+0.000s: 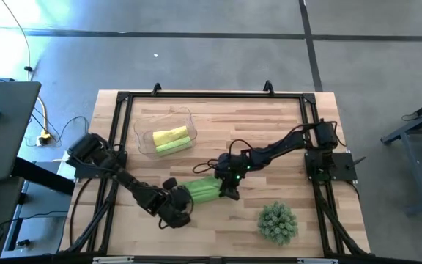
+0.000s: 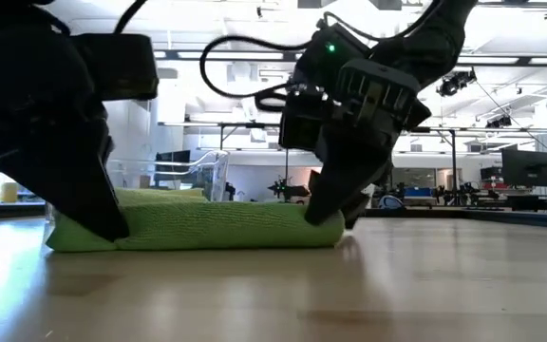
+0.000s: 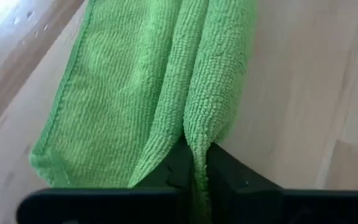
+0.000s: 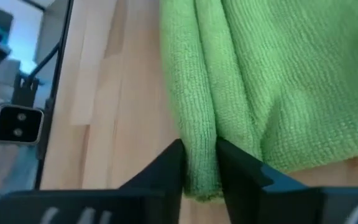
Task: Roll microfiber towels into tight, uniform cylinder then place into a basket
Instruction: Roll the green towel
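**Both tools pinch the ends of the third towel, roll half-formed**

The lime green towel (image 1: pixel 202 192) lies on the worktop (image 1: pixel 284 125) between the two arms, folded into a loose, flattish log, not yet a tight cylinder. The left tool (image 3: pixel 199 171) is closed on a ridge of cloth at one end; its wrist view shows a thin fold of pile squeezed between the two dark fingers. The right tool (image 4: pixel 199 163) is clamped on the opposite end in the same way, with a thicker fold of the rolled edge caught between its fingers. In the low view the towel rests flat on the wood, one tool at each end.

The basket (image 1: pixel 139 132) stands well apart toward the far left of the worktop and already holds a yellow towel (image 1: pixel 170 136) and a second green towel (image 1: pixel 174 146), both rolled and lying side by side. The spiky plant (image 1: pixel 278 223) sits near the right front corner, away from the work.

To do this step well, in my judgement, both ends should turn together and at the same rate, so the roll stays even along its length and does not cone. Light outward tension would keep the layers snug. The loose flap visible beside the left tool needs tucking under before lifting, or the roll is likely to spring open on the way to the basket.
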`<state>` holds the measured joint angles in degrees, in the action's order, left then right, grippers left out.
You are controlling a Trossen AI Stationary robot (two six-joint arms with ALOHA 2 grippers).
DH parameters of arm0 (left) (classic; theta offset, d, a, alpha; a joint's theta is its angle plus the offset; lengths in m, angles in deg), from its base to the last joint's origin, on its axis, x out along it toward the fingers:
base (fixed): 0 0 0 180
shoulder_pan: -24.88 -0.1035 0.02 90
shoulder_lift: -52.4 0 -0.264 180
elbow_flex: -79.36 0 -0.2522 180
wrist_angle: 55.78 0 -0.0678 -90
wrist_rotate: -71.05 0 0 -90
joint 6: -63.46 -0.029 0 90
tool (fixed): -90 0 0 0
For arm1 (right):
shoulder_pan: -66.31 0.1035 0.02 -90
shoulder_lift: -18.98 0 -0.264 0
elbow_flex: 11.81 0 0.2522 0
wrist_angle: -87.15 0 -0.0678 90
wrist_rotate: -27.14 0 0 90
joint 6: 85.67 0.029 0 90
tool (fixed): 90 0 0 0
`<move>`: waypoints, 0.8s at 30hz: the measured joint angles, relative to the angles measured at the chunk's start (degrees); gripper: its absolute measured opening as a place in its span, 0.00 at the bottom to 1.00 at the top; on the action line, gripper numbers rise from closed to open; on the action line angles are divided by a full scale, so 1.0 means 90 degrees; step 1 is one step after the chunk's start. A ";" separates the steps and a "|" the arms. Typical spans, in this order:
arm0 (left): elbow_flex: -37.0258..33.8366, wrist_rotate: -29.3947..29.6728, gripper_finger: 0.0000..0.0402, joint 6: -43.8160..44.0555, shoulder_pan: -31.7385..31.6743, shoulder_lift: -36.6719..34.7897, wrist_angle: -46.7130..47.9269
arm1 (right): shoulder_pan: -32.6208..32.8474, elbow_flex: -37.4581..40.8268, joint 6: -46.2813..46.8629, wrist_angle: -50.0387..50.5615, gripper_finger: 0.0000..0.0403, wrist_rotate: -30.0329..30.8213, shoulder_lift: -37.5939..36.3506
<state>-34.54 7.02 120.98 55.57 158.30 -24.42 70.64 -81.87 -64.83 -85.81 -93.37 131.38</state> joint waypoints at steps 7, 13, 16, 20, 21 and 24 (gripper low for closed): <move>-0.0936 0.0037 0.04 0.1206 0.0175 -0.0285 -0.1396 | -0.0024 -0.0325 -0.1891 0.1055 0.32 0.0410 -0.0703; -0.1402 -0.0405 0.02 0.1720 0.0088 -0.0435 -0.2351 | 0.0859 -0.0283 -0.4312 0.1319 0.32 0.2594 -0.1351; -0.1420 -0.0570 0.02 0.1804 0.0065 -0.0489 -0.2352 | 0.1413 -0.0278 -0.5154 0.1208 0.32 0.3387 -0.1312; -0.1423 -0.0667 0.02 0.1803 -0.0009 -0.0497 -0.2439 | 0.1867 -0.0278 -0.5486 0.0843 0.32 0.4033 -0.0984; -0.1428 -0.0723 0.02 0.1761 -0.0009 -0.0496 -0.2505 | 0.1886 -0.0278 -0.5486 0.0724 0.32 0.4135 -0.0888; -0.1440 -0.0844 0.02 0.1700 -0.0036 -0.0487 -0.2643 | 0.1840 -0.0280 -0.5486 0.0535 0.32 0.4225 -0.0657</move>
<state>-47.50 -0.58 136.28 55.25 153.91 -48.21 87.20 -84.39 -114.20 -80.99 -55.34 125.46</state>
